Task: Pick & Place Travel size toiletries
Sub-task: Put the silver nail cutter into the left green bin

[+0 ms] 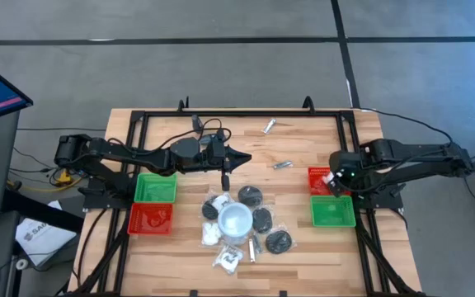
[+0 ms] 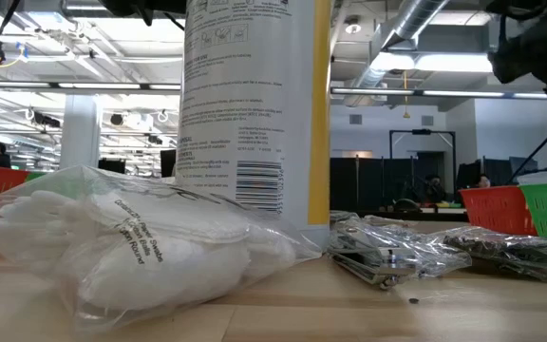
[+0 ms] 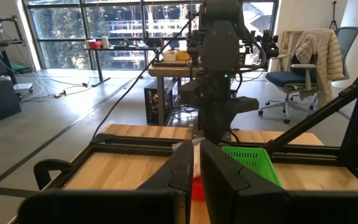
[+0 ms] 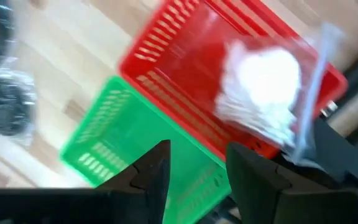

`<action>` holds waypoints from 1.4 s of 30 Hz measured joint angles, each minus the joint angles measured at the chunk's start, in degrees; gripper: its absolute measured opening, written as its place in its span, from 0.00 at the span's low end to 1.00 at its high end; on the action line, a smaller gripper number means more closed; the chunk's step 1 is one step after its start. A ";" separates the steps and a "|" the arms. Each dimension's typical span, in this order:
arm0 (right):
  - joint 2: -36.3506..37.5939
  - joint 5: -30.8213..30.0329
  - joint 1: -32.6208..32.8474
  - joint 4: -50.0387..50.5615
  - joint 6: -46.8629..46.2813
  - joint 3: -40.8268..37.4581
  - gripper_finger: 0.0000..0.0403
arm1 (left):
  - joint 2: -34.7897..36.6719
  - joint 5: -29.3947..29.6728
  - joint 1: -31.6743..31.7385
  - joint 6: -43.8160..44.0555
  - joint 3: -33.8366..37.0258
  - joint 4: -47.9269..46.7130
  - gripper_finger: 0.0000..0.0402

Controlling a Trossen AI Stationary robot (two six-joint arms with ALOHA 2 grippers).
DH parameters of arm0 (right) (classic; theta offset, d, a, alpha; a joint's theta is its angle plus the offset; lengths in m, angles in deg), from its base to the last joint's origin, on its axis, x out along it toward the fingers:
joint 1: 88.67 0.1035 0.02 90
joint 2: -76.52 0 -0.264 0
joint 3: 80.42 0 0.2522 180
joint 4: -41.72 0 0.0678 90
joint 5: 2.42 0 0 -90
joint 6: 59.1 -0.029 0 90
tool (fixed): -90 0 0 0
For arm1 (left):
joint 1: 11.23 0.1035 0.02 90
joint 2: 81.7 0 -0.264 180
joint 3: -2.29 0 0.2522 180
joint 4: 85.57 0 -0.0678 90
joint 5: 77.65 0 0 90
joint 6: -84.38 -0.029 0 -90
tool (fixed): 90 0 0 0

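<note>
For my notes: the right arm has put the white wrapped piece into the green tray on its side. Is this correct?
Not quite. The white wrapped piece lies in the red tray, not the green tray beside it; the right wrist view shows this, with the right arm's fingers just above.

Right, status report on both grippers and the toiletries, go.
Right gripper open over the right-side red tray, white wrapped packet lying in it. Left gripper shut, high above the bare table behind the pile at table centre. Nothing blocking.

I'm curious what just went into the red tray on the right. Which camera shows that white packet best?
The right wrist view: the white packet lies in one end of the red tray just beyond the open right hand. The high view shows only a tiny white speck. The low view doesn't show it; the left wrist view shows only a bit of it.
</note>
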 joint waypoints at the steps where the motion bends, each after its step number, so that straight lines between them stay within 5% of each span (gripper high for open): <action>1: 0.03 -0.01 0.02 -1.18 0.95 0.24 0.36 | 0.01 0.00 0.01 0.00 0.00 0.00 0.05; 10: -1.39 -0.13 0.02 -13.99 9.87 0.50 0.36 | 0.01 0.00 0.00 0.00 0.00 -0.02 0.05; 21: -14.76 -1.75 -0.45 -27.34 28.28 0.50 0.32 | 0.00 0.00 -0.02 0.19 0.00 -4.44 0.05; 42: -32.64 -5.11 -12.31 -42.41 50.30 0.47 0.31 | -0.03 0.00 -0.72 0.39 0.00 -9.46 0.05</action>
